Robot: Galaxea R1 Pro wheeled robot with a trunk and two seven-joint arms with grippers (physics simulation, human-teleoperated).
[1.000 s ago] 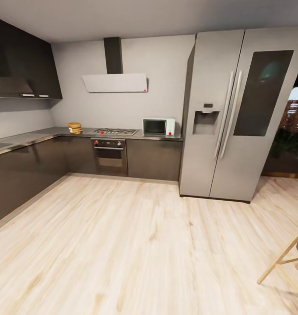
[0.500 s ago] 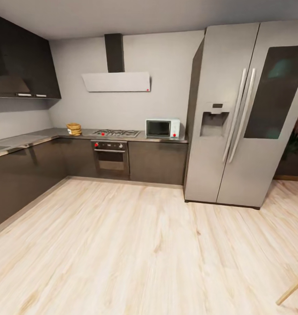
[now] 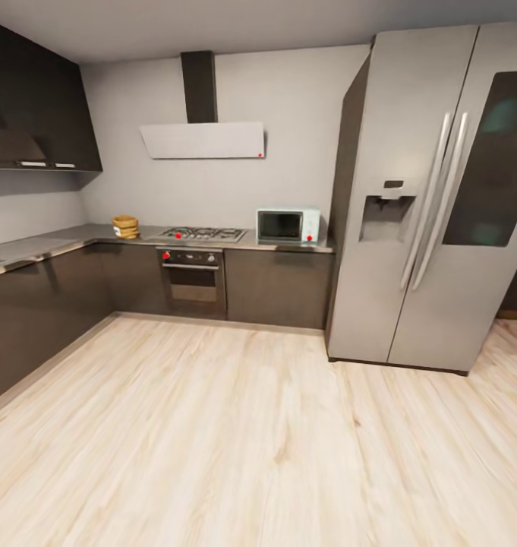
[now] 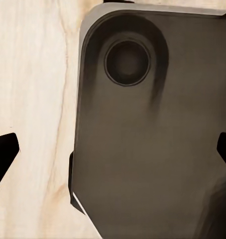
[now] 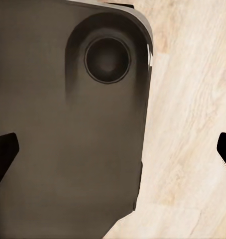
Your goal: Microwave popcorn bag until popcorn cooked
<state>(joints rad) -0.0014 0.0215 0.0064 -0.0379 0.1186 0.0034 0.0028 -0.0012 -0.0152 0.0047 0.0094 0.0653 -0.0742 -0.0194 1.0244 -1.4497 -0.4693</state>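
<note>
The camera has rolled nearer since the earlier frames: fridge [image 3: 433, 205] and cabinets loom larger. In the head view, the popcorn bag [image 3: 125, 226] sits on the counter [image 3: 53, 245] at left centre, the microwave [image 3: 288, 226] at centre. It looks light and crushable; best held gently by its sides. In the wrist views, the left gripper [image 4: 113, 154] and right gripper [image 5: 113, 154] are spread, empty, over the robot's dark base [image 4: 153, 149] and the wooden floor [image 5: 192, 124].

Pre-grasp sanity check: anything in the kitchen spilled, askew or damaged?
Nothing stands out. The microwave sits upright, door shut, on the countertop by the fridge; the popcorn bag stands upright near the stove.
</note>
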